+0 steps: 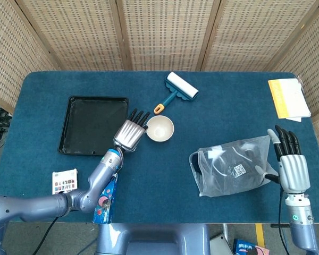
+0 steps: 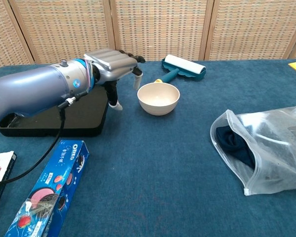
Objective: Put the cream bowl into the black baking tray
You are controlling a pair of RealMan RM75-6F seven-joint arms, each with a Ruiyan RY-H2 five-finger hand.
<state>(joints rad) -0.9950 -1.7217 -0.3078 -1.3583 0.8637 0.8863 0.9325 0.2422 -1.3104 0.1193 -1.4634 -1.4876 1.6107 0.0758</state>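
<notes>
Reach step: left hand (image 1: 129,133) hovering just left of cream bowl (image 1: 159,128) at frame centre, fingers (image 2: 136,81) spread, gripping nothing. Bowl sitting on counter, right of black baking tray (image 1: 92,125). Next: closing fingers over rim. Right hand (image 1: 292,169) idling lower right, fingers extended, empty.

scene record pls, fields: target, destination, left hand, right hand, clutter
target: cream bowl, upright on the table, not yet held
destination: black baking tray, left of the bowl, nothing in it
left hand: left robot hand open, beside the bowl's left rim; contact unclear
right hand: right robot hand open, at the edge of the plastic bag
clutter: lint roller, Oreo box, yellow papers
</notes>
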